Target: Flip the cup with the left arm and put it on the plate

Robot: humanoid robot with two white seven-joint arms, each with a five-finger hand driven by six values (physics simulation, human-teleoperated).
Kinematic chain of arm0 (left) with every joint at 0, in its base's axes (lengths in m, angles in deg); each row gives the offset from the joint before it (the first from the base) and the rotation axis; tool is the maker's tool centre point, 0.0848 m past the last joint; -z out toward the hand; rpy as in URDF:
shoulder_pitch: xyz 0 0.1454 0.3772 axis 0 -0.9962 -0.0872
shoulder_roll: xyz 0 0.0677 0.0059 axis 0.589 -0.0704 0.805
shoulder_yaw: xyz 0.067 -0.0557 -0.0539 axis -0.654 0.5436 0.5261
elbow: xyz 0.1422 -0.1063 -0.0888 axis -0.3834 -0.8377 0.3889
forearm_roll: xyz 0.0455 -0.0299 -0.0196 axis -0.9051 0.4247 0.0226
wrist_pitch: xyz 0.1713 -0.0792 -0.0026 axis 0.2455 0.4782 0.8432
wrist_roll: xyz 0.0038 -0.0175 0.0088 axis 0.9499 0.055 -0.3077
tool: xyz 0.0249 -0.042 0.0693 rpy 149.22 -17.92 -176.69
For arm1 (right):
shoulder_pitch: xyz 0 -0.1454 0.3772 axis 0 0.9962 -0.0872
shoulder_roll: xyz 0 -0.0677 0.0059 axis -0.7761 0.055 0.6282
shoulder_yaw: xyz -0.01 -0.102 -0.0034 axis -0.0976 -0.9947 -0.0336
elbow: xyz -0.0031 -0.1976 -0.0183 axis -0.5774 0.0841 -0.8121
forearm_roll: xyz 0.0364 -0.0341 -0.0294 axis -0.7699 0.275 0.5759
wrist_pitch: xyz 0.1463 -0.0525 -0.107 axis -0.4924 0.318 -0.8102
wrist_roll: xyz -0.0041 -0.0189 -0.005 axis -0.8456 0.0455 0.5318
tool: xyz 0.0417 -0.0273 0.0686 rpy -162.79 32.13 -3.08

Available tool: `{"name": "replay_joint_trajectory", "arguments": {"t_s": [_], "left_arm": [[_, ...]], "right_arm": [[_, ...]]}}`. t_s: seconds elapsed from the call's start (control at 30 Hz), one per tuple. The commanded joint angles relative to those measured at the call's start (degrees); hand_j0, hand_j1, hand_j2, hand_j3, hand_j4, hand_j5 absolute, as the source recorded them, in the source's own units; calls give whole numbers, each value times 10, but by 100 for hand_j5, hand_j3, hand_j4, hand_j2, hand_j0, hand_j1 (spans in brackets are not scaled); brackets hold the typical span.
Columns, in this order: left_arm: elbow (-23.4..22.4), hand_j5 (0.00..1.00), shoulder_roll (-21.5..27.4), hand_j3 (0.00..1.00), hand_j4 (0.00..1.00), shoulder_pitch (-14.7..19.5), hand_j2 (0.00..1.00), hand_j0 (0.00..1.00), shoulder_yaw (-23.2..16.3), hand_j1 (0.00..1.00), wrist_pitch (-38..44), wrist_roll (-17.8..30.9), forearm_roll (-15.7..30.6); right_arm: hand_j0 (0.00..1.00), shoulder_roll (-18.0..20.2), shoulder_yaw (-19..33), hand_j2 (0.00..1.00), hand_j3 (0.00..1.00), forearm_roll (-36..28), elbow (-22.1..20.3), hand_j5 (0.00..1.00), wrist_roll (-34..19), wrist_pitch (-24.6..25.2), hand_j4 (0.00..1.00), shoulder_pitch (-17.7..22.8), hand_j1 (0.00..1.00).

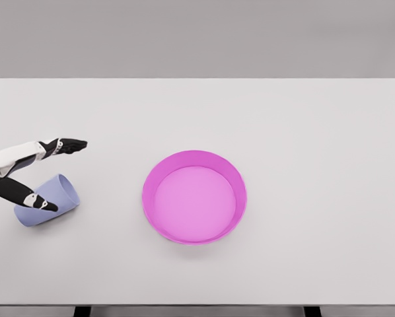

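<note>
Left hand (pixel 32 173) is seen at the far left edge, arm entering from the left. Fingers (pixel 71 144) are held straight and spread wide from the thumb, which is laid across the near side of the cup (pixel 47 201); nothing is clamped yet, the hand is only straddling it. Cup is lavender, lying on its side on the bench (pixel 303 132), tilted, open mouth turned up and to the right. It sits well apart from the plate (pixel 194 197), which is pink, raised-rimmed, near bench centre, with nothing on it. Right hand is not seen.

Judged risks: cup is round and on its side, so it can be rolled away toward the bench edge if it is pushed before the fingers are closed. A shallow or one-sided grip could let it slip during the flip. A low carry could catch the plate rim and shove the plate
</note>
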Motion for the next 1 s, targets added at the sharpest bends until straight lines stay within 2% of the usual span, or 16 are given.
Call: {"name": "replay_joint_trajectory", "arguments": {"t_s": [0.0,0.1,0.2,0.37,0.53,0.63,0.77,0.83,0.97], "left_arm": [[0,100,-2,100,100,0,100,100,3,100,44,-2,7],[0,100,-4,100,100,-1,100,100,7,100,49,-3,19],[-1,100,-4,100,100,-18,100,100,24,100,51,-4,14],[-1,100,-19,100,100,-63,100,100,90,100,51,-4,-16],[-1,100,-26,100,100,-72,100,100,96,100,51,-2,-34],[-1,100,-48,100,100,-79,100,100,107,100,56,-14,-27],[-1,100,-58,100,100,-161,100,100,203,100,84,-28,-20],[-1,100,-58,100,100,-170,100,100,215,100,86,-26,-19],[-1,100,-63,100,100,-171,100,100,213,100,86,-25,-7]], "right_arm": [[100,0,0,100,100,0,0,100,0,0,100,0,100],[100,0,0,100,100,0,0,100,0,0,100,0,100],[100,0,0,100,100,0,0,100,0,0,100,0,100],[100,0,0,100,100,0,0,100,0,0,100,0,100],[100,0,0,100,100,0,0,100,0,0,100,0,100],[100,0,0,100,100,0,0,100,0,0,100,0,100],[100,0,0,100,100,0,0,100,0,0,100,0,100],[100,0,0,100,100,0,0,100,0,0,100,0,100],[100,0,0,100,100,0,0,100,0,0,100,0,100]]}}
